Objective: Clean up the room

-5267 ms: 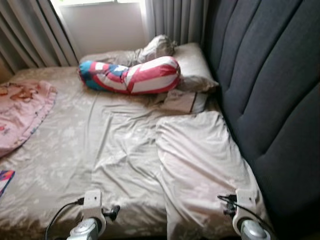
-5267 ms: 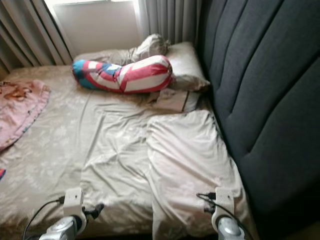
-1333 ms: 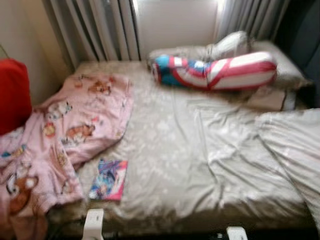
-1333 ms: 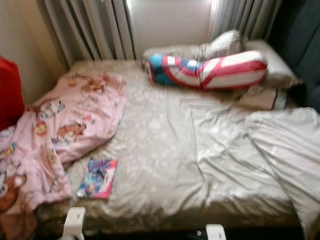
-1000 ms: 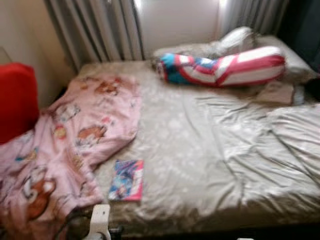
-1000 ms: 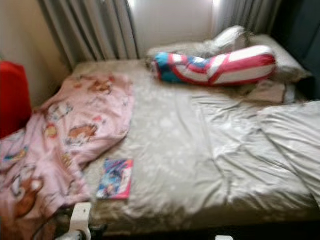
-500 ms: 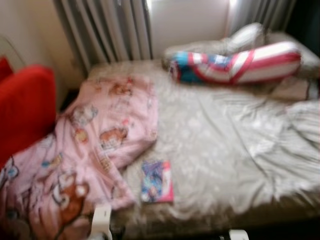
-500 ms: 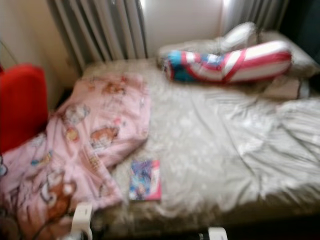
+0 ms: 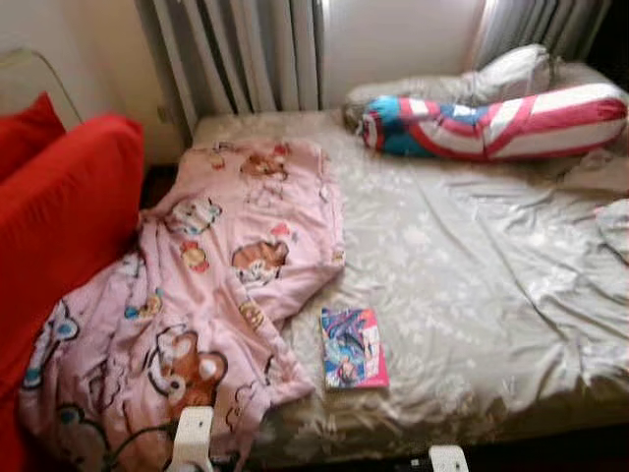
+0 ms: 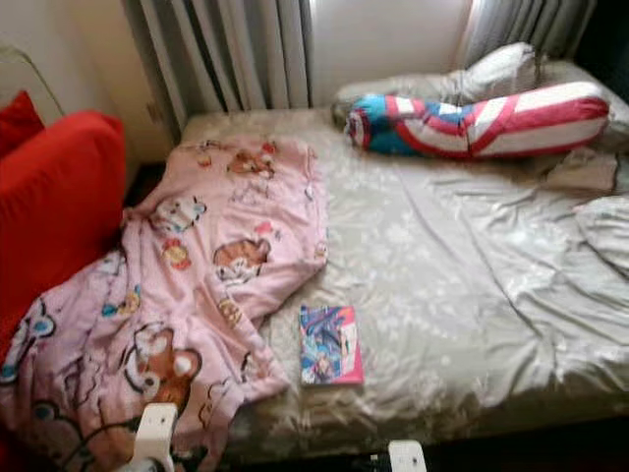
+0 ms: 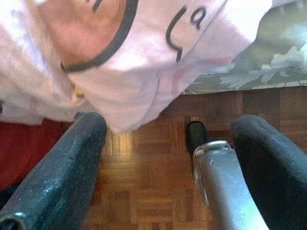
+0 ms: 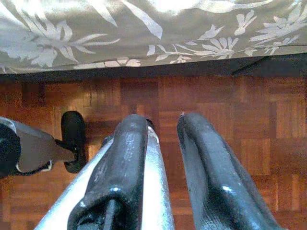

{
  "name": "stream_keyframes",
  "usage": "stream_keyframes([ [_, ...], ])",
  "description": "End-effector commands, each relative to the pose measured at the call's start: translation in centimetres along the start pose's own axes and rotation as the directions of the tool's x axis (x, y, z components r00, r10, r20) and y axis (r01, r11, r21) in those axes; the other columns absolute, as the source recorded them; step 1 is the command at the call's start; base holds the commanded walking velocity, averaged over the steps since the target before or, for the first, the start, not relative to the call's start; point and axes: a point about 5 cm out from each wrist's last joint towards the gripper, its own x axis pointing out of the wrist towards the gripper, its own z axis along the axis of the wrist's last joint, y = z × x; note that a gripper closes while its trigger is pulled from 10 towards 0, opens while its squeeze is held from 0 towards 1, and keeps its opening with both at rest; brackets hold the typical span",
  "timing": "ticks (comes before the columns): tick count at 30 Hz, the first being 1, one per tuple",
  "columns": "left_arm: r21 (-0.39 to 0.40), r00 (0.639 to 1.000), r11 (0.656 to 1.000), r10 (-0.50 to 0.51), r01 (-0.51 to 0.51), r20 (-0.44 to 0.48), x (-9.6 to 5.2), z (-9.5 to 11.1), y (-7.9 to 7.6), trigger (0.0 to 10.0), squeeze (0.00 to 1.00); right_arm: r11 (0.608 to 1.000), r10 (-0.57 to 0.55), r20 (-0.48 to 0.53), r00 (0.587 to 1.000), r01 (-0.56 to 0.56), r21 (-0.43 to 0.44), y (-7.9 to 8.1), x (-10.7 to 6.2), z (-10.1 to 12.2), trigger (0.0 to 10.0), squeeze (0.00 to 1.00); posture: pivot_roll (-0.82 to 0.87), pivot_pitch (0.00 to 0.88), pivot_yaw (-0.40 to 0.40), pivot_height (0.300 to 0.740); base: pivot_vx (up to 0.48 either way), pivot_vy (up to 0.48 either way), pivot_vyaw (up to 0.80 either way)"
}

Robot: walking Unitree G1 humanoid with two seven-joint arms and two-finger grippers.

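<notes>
A pink cartoon-print blanket [image 9: 216, 275] lies crumpled over the left part of the bed [image 9: 472, 275] and hangs off its front edge. A colourful book [image 9: 352, 347] lies flat on the beige floral sheet, just right of the blanket's lower corner. Both arms hang low in front of the bed. My left gripper [image 11: 170, 124] is open above the wooden floor, right under the blanket's hanging hem [image 11: 144, 57]. My right gripper [image 12: 160, 120] is shut with nothing in it, below the sheet's edge [image 12: 144, 33].
A red, white and blue striped bolster [image 9: 491, 123] and a pale pillow [image 9: 511, 74] lie at the far end. Big red cushions [image 9: 59, 216] stand against the bed's left side. Grey curtains [image 9: 246, 49] hang behind. Parquet floor [image 12: 240, 124] runs along the bed's front.
The camera has swung left: the dark headboard and the folded sheet have nearly left the picture, and the red cushions and more blanket have come in. Nothing on the bed has moved.
</notes>
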Motion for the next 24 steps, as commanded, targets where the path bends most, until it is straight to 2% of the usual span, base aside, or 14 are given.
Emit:
stream_keyframes([
  [1, -0.001, 1.000, 1.000, -0.010, 0.010, -0.012, -0.01, -0.28, -0.20, 10.0, 0.00, 1.000, 0.003, -0.043, 0.999, -0.002, 0.013, -0.01, -0.24, -1.25, 10.0, 0.00, -0.10, 0.022, 0.031, 0.740, 0.000, 0.000, 0.00],
  [20, 0.010, 1.000, 1.000, -0.016, 0.017, -0.023, -0.04, -0.51, -0.20, 10.0, 0.00, 1.000, 0.016, -0.044, 0.999, -0.016, -0.007, 0.03, -0.25, -1.26, 10.0, 0.00, -0.10, 0.005, 0.034, 0.740, 0.000, 0.000, 0.00],
  [24, 0.013, 1.000, 1.000, -0.020, 0.020, -0.023, -0.05, -0.55, -0.25, 10.0, 0.00, 1.000, 0.006, -0.030, 1.000, -0.005, 0.023, -0.10, -0.24, -1.11, 10.0, 0.00, -0.10, 0.000, 0.033, 0.740, 0.000, 0.000, 0.00],
])
